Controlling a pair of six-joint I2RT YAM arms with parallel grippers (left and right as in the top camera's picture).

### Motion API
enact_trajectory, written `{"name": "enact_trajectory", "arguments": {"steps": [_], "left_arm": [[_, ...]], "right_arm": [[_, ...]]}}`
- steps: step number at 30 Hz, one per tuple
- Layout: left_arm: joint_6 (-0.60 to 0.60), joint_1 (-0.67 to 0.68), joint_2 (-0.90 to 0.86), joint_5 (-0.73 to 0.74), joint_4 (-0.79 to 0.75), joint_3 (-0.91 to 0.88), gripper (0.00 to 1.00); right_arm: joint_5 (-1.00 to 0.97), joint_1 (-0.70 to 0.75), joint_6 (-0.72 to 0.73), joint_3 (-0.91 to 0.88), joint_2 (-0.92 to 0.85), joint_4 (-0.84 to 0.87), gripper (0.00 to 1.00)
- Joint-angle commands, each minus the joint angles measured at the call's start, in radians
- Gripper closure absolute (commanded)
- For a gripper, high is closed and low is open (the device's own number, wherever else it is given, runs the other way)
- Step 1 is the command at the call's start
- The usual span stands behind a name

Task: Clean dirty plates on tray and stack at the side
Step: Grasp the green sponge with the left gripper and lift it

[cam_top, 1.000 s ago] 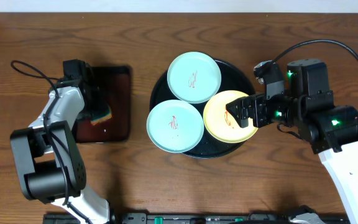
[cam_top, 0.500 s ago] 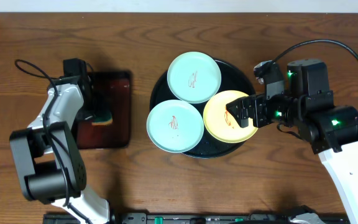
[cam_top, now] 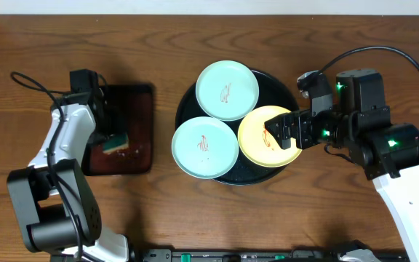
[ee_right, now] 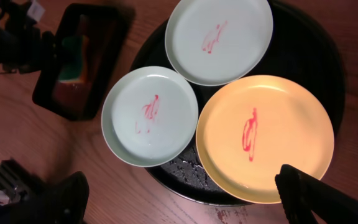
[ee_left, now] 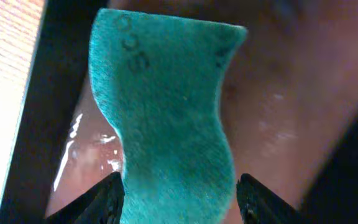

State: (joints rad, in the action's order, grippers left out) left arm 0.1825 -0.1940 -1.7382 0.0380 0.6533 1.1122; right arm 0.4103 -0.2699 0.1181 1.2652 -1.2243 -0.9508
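Note:
Three plates lie on the round black tray [cam_top: 282, 87]: a mint-blue plate [cam_top: 227, 89] at the back, a mint-blue plate [cam_top: 204, 145] at the front left and a yellow plate [cam_top: 253, 138] at the front right. Each has a red smear at its centre. My right gripper [cam_top: 273, 135] is open and empty, hovering over the yellow plate [ee_right: 266, 137]; its fingers [ee_right: 179, 199] are above the plate's right rim. My left gripper [cam_top: 108, 135] is over the rectangular tray, its fingers [ee_left: 179, 199] part open around a green sponge [ee_left: 166, 124].
The dark red-brown rectangular tray [cam_top: 133, 109] lies left of the black tray, with the sponge [cam_top: 115, 143] on it. Brown wood-grain tabletop [cam_top: 326, 211] surrounds both. The left arm's cable [cam_top: 31, 80] loops over the table at the far left.
The left arm has shifted slightly toward the front, and the sponge and the rectangular tray have slid that way with it. The right arm and the plates have not moved.

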Motion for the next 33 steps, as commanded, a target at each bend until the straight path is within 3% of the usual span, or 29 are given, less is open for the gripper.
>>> {"name": "enact_trajectory", "arguments": {"steps": [1,3,7,11,16,21,24,33], "left_arm": [[-0.004,-0.003,-0.037,-0.069,-0.041,-0.051,0.4],[0.0,-0.003,-0.062,-0.068,-0.089,-0.072,0.41],[0.017,-0.003,-0.121,-0.027,-0.125,-0.077,0.55],[0.017,-0.001,-0.153,-0.005,-0.121,-0.077,0.92],[0.017,-0.001,-0.132,0.023,-0.062,-0.045,0.92],[0.017,-0.001,-0.071,0.034,0.07,0.045,0.93],[0.016,-0.001,-0.017,0.078,0.132,0.089,0.93],[0.001,0.006,0.203,0.224,0.248,0.12,0.92]], "right_arm": [[-0.002,-0.007,-0.003,0.013,-0.006,0.0,0.05],[-0.003,-0.007,-0.003,0.013,-0.006,0.0,0.05],[-0.002,-0.007,-0.003,0.013,-0.006,0.001,0.05],[-0.003,-0.007,-0.003,0.013,-0.006,0.001,0.05],[-0.016,-0.007,-0.003,0.013,-0.006,0.001,0.07],[-0.063,-0.007,0.016,-0.006,-0.011,-0.001,0.15],[-0.062,-0.012,0.026,-0.021,-0.038,-0.01,0.26],[-0.018,-0.148,0.069,-0.031,-0.255,-0.008,0.41]]}}
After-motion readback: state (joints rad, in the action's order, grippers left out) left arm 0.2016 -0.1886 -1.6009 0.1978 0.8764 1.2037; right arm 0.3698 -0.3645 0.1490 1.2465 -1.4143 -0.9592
